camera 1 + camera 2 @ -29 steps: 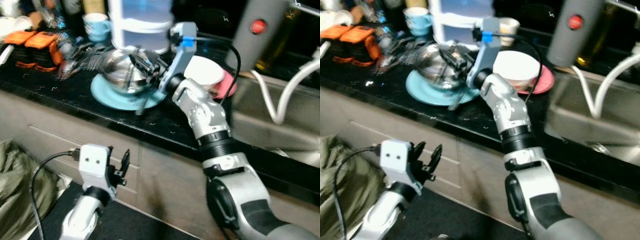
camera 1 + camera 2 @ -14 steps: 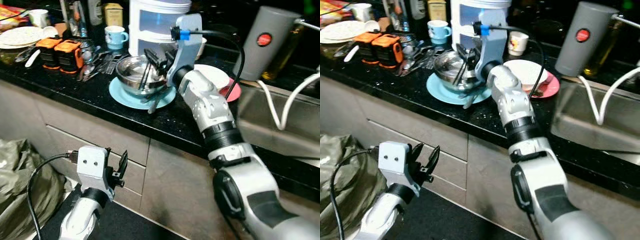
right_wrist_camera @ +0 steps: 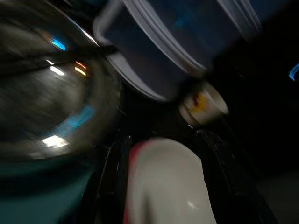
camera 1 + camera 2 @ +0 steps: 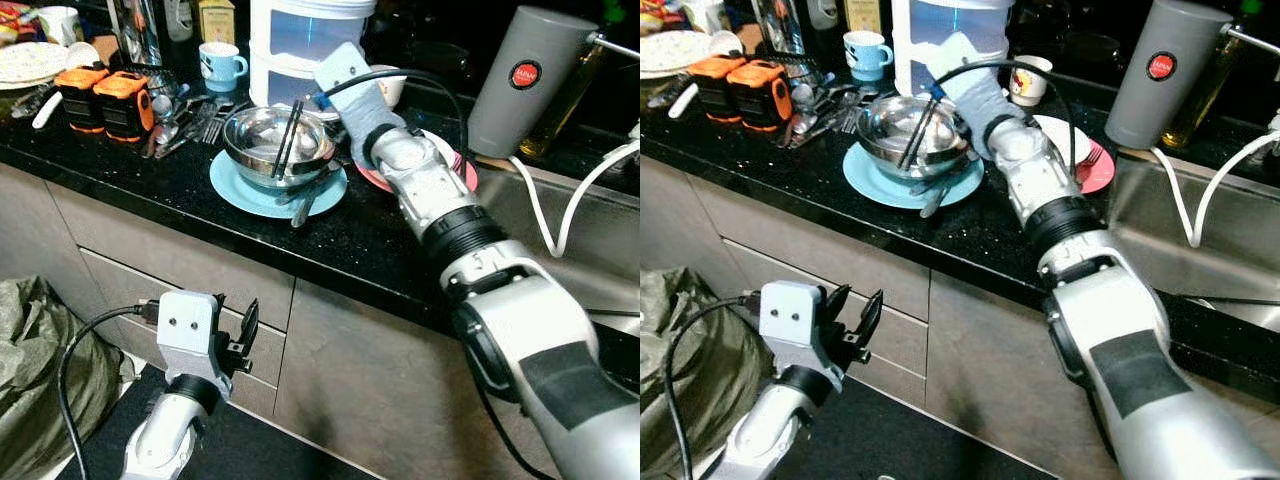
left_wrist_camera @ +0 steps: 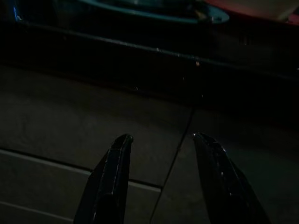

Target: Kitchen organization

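- Most of the tidying looks undone to me: the black stone counter (image 4: 200, 200) is crowded, and nothing is being carried.
- The right gripper (image 3: 163, 154) reaches over the counter just past the steel bowl (image 4: 278, 148). Its two black fingers (image 3: 112, 172) stand spread on either side of a white bowl (image 3: 163, 186), not closed on it as far as I can judge; that wrist picture is badly smeared.
- Beside the gripper, toward the robot's left, the steel bowl sits on a pale blue plate (image 4: 240, 190). Dark chopsticks (image 4: 287, 140) lean inside the bowl, so that piece at least seems dealt with.
- The white bowl rests on a pink plate (image 4: 1095, 170) right under the wrist; I would guess it is the next thing to be shifted.
- The steel bowl is round, thin-walled and mirror bright, likely slippery to pinch. The white bowl looks glazed, smooth and rounded.
- Beyond the fingers stand a small printed cup (image 3: 203, 105) and a tall translucent plastic container (image 4: 300, 45), smooth with ribbed bands.
- Loose metal cutlery (image 4: 190, 120) lies farther off to the left, unsorted.
- The left gripper (image 5: 161, 182) hangs low before the matte cabinet front (image 4: 170, 260), fingers apart and holding nothing.
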You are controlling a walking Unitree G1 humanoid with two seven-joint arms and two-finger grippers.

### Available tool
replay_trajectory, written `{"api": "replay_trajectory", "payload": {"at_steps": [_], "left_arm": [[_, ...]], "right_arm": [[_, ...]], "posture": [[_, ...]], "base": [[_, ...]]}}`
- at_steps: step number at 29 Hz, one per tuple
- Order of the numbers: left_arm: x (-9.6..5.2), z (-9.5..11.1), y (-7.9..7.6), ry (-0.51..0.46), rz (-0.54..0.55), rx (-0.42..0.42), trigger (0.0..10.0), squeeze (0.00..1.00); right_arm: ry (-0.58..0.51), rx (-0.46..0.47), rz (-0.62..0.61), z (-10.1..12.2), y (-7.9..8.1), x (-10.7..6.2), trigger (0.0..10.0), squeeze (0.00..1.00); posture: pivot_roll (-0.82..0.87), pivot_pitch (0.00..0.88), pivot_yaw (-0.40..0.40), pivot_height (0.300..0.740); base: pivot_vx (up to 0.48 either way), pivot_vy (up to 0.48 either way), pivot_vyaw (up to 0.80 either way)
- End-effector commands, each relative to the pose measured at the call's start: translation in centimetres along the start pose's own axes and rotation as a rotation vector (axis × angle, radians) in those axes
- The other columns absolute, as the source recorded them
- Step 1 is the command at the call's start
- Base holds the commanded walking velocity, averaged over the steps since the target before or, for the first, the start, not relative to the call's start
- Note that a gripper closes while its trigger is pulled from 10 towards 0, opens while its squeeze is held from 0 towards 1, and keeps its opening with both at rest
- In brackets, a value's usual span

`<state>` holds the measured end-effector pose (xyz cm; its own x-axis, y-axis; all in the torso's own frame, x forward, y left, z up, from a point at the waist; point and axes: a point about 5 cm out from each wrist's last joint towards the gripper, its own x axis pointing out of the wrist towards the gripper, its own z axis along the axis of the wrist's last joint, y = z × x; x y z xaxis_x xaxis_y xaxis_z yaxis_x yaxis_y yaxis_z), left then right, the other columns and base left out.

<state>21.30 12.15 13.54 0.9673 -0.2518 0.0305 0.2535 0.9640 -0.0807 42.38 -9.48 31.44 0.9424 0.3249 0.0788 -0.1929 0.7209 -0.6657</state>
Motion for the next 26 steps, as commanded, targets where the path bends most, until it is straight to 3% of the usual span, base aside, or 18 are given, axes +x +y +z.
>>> {"api": "replay_trajectory", "payload": {"at_steps": [1,2,5,7,8,9,10,11,12,14,18,20,21,26], "left_arm": [[-0.2,0.3,-0.6,-0.006,-0.006,-0.029,10.0,0.00],[-0.2,0.3,-0.6,-0.006,-0.006,-0.029,10.0,0.00],[-0.4,0.4,-0.9,-0.008,-0.008,-0.042,10.0,0.00],[-0.5,0.5,-1.0,-0.009,-0.011,-0.051,10.0,0.00],[-0.5,0.5,-1.1,-0.010,-0.013,-0.055,10.0,0.00],[-0.5,0.5,-1.1,-0.010,-0.013,-0.055,10.0,0.00],[-0.6,0.6,-1.2,-0.010,-0.015,-0.059,10.0,0.00],[-0.6,0.6,-1.2,-0.010,-0.015,-0.060,10.0,0.00],[-0.6,0.6,-1.2,-0.010,-0.017,-0.062,10.0,0.00],[-0.6,0.7,-1.3,-0.009,-0.019,-0.065,10.0,0.00],[-0.7,0.7,-1.3,-0.007,-0.022,-0.071,10.0,0.00],[-0.7,0.7,-1.3,-0.008,-0.020,-0.073,10.0,0.00],[-0.7,0.8,-1.2,-0.008,-0.019,-0.073,10.0,0.00],[-0.8,0.9,-1.2,-0.007,-0.017,-0.072,10.0,0.00]], "right_arm": [[0.066,-0.040,-0.063,-0.7,-2.5,-0.4,10.0,0.00],[0.066,-0.040,-0.063,-0.7,-2.5,-0.4,10.0,0.00],[0.132,-0.110,-0.097,-1.6,-4.6,-0.9,10.0,0.00],[0.162,-0.088,-0.079,-2.2,-5.5,-1.3,10.0,0.04],[0.161,-0.045,-0.054,-2.3,-5.8,-1.5,10.0,0.32],[0.161,-0.045,-0.054,-2.3,-5.8,-1.5,10.0,0.32],[0.113,0.098,0.013,-2.1,-6.2,-1.7,10.0,0.93],[0.093,0.137,0.033,-1.9,-6.4,-1.7,10.0,0.93],[0.052,0.194,0.070,-1.5,-6.6,-1.9,10.0,1.00],[-0.006,0.241,0.133,-1.0,-6.9,-2.0,10.0,1.00],[-0.037,0.212,0.184,-0.9,-6.9,-2.2,10.0,1.00],[0.025,0.092,0.193,-1.7,-6.2,-2.1,10.0,1.00],[0.042,0.047,0.207,-1.9,-5.7,-2.0,10.0,0.00],[0.070,0.007,0.254,-2.1,-5.1,-2.0,10.0,0.00]], "posture": [[0.15,0.081,-0.124,0.740],[0.15,0.081,-0.124,0.740],[0.15,0.093,-0.125,0.740],[0.14,0.102,-0.125,0.740],[0.14,0.106,-0.124,0.740],[0.14,0.106,-0.124,0.740],[0.14,0.113,-0.121,0.740],[0.14,0.113,-0.121,0.740],[0.14,0.115,-0.120,0.740],[0.13,0.120,-0.119,0.740],[0.13,0.120,-0.119,0.740],[0.13,0.125,-0.118,0.740],[0.14,0.128,-0.118,0.740],[0.14,0.129,-0.115,0.740]], "base": [[0.000,0.000,0.00],[0.000,0.000,0.00],[0.000,0.000,0.00],[0.000,0.000,0.00],[0.000,0.000,0.00],[0.000,0.000,0.00],[0.000,0.000,0.00],[0.000,0.000,0.00],[0.000,0.000,0.00],[0.000,0.000,0.00],[0.000,0.000,0.00],[0.000,0.000,0.00],[0.000,0.000,0.00],[0.000,0.000,0.00]]}}
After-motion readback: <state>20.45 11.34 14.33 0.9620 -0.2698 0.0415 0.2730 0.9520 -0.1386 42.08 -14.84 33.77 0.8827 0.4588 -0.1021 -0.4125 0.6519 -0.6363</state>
